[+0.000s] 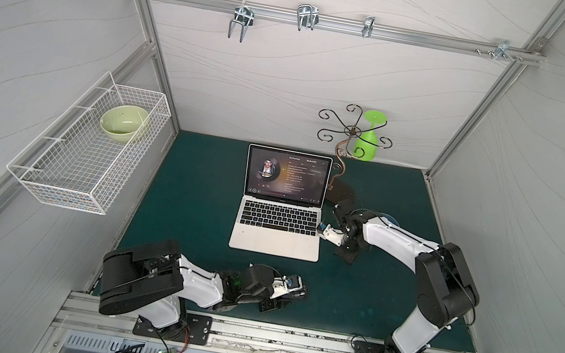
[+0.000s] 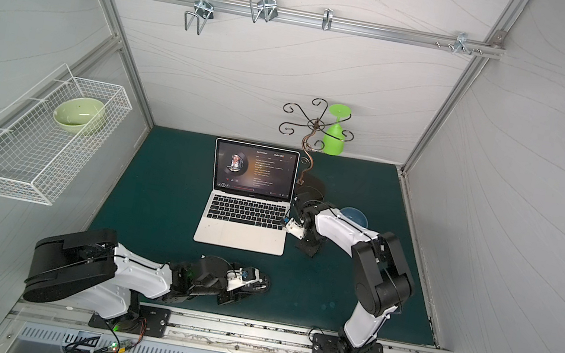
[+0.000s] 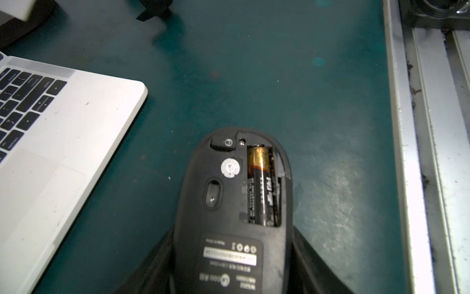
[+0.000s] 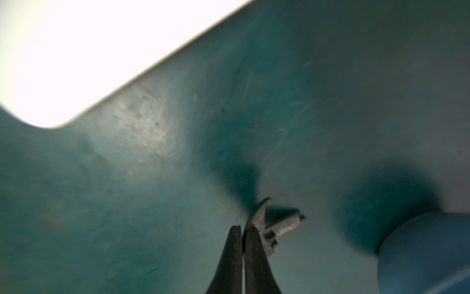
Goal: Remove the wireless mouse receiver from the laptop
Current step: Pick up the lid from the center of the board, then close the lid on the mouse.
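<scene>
A robotics lab test cell: white panels (image 1: pixel 290 80) in an aluminium frame (image 1: pixel 339 24) enclose a green mat (image 1: pixel 192 189), two robot arms (image 1: pixel 391 240) are bolted to a front rail (image 1: pixel 284 337), and a laptop (image 1: pixel 275 241) sits on the mat.

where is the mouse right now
The mouse sits belly-up in the left end effector, just short of the near right corner of the laptop in both top views.

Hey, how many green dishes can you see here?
2. A green bowl sits in the wire basket on the left wall; a green goblet hangs upside down from the metal stand behind the laptop. None appears hidden.
</scene>
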{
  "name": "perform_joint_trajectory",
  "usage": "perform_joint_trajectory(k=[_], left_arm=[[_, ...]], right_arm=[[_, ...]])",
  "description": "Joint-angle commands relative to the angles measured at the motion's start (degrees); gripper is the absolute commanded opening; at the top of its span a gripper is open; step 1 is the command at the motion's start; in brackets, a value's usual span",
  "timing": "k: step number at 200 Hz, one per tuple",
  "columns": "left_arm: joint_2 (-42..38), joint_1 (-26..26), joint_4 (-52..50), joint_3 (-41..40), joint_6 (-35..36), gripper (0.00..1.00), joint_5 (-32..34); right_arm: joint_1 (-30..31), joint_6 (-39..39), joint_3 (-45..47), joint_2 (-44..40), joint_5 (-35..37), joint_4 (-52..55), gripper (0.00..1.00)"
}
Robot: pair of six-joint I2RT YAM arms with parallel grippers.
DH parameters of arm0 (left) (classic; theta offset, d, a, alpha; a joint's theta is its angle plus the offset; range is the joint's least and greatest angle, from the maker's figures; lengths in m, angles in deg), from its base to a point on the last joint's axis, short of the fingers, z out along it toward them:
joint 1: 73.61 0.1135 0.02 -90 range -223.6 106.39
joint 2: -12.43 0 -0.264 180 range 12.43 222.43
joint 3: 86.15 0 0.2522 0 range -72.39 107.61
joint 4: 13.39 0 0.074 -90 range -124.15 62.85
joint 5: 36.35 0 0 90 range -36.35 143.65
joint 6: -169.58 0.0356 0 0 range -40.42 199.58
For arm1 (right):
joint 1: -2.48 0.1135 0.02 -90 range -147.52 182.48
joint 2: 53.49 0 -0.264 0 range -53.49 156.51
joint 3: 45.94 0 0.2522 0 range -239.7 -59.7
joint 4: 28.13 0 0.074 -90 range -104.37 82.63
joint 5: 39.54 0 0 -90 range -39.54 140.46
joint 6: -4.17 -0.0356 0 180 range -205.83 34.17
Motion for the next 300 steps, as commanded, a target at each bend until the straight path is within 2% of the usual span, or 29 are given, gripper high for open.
perform_joint_trajectory(k=[1,15,25,34,40,52,83,97,112,122,180,226,300], left_arm=[[-1.48,0.2,3.55,-0.38,-0.34,0.0,-0.26],[-2.17,0.44,3.61,-0.76,-0.29,0.0,-0.49],[-2.76,1.1,4.19,-1.13,-0.34,0.0,-1.51],[-3.28,1.64,4.35,-1.46,-0.43,0.0,-2.36],[-3.7,2.06,4.26,-1.59,-0.43,0.0,-2.76],[-4.77,2.68,4.04,-1.91,-0.43,0.0,-3.49],[-8.93,4.61,2.88,-3.28,-0.43,0.0,-7.85],[-10.29,5.51,2.81,-3.69,-0.71,0.0,-9.87],[-10.64,5.98,2.18,-3.47,-0.62,0.0,-11.79],[-10.58,6.04,2.15,-3.45,-0.67,0.0,-12.17],[-11.75,9.02,2.91,-3.66,-1.52,0.0,-16.54],[-17.2,11.2,0.61,-3.87,-1.7,0.0,-18.47],[-20.13,11.33,0.46,-4.44,-2.18,0.0,-18.43]], right_arm=[[-0.13,-8.15,-3.43,-8.33,-12.18,3.38,0.0],[-1.34,-14.79,-3.7,-13.27,-19.89,1.45,0.0],[-3.49,-19.93,-2.24,-17.23,-28.9,-2.22,0.0],[-5.55,-25.88,0.42,-19.94,-36.21,-6.68,0.0],[-7.33,-30.23,3.27,-22.28,-43.74,-11.34,0.0],[-9.54,-37.28,8.38,-25.15,-52.11,-18.45,0.0],[-11.39,-51.64,19.8,-28.87,-65.15,-34.43,0.0],[-11.36,-58.94,24.22,-29.0,-68.9,-41.43,0.0],[-11.15,-68.33,29.55,-28.07,-73.31,-53.58,0.0],[-10.59,-71.76,31.86,-27.5,-74.51,-57.46,0.0],[-5.37,-72.23,36.41,-29.6,-75.38,-58.49,0.0],[-0.35,-71.75,37.42,-29.41,-74.98,-57.1,0.0],[0.04,-71.42,37.77,-26.96,-74.29,-57.54,0.0]])
